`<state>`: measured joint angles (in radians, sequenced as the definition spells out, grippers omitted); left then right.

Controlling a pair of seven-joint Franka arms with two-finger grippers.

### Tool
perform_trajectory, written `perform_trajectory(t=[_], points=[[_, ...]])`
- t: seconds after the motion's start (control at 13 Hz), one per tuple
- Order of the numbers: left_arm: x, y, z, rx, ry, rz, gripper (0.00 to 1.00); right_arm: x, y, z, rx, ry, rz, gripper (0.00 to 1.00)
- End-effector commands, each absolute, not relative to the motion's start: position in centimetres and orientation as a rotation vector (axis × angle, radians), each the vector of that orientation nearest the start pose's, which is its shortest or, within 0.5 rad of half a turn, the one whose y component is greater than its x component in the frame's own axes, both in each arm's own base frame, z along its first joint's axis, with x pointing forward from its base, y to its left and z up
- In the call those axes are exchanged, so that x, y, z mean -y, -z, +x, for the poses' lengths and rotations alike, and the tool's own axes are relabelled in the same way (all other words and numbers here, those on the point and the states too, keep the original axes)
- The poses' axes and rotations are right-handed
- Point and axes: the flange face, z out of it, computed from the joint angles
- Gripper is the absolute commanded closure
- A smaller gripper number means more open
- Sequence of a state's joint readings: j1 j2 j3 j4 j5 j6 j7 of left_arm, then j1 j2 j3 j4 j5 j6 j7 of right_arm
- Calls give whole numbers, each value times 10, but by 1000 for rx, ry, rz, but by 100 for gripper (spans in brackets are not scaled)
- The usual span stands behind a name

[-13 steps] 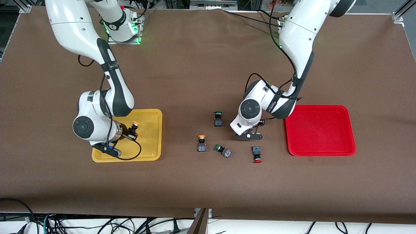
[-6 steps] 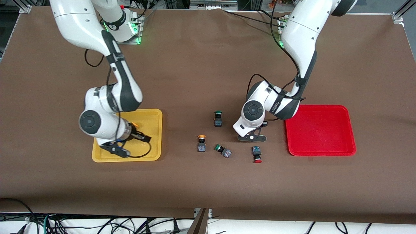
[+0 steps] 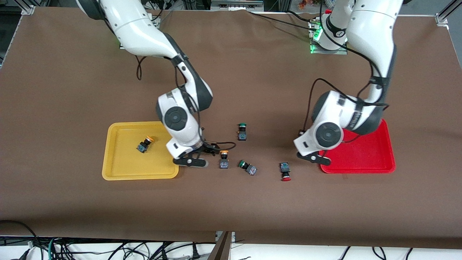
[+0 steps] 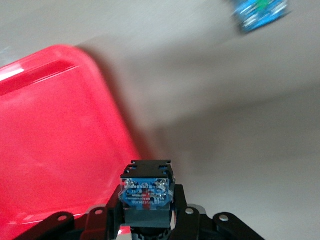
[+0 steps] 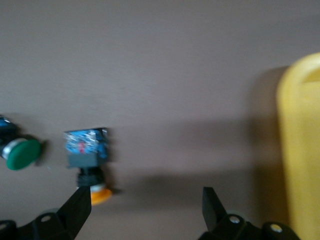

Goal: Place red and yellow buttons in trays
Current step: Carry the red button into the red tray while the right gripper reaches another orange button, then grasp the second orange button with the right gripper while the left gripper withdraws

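One yellow button (image 3: 145, 143) lies in the yellow tray (image 3: 119, 169); the red tray (image 3: 375, 159) holds nothing (left gripper (image 4: 148, 212) clamps a button (image 4: 147, 192), right gripper (image 5: 147, 207) gapes) above brown table (image 3: 231, 202).

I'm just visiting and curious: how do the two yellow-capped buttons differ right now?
One yellow-capped button lies tilted inside the yellow tray, well apart from any gripper. The other yellow-capped button sits on the bare brown table beside the tray, and the right gripper hangs next to it with fingers open. Both have an orange-yellow cap on a dark blocky body.
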<state>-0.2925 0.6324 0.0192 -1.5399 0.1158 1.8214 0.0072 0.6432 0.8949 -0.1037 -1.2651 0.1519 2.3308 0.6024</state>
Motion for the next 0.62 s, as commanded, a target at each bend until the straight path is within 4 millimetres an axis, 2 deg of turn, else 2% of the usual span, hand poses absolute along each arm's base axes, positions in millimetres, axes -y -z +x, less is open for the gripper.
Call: perform_trajectory(t=[0.0, 0.08, 0.15, 0.23, 0.31, 0.38, 0.54], points=[[112, -248, 639, -693, -596, -2855, 67, -447, -216, 649, -253, 333, -2916, 1], [91, -242, 642, -761, -622, -2857, 64, -465, -201, 641, -266, 353, -2897, 1], [87, -234, 639, -780, -643, -2851, 50, -474, -186, 635, -276, 365, -2892, 1], [85, -230, 637, -775, -650, -2852, 32, -479, -179, 631, -274, 370, -2888, 2], [86, -231, 638, -775, -643, -2852, 0, -478, -171, 629, -270, 372, -2894, 4], [87, -239, 640, -776, -625, -2857, 0, -478, -167, 629, -259, 375, -2904, 12], [97, -252, 646, -785, -577, -2884, 0, -477, -166, 628, -228, 380, -2916, 49]])
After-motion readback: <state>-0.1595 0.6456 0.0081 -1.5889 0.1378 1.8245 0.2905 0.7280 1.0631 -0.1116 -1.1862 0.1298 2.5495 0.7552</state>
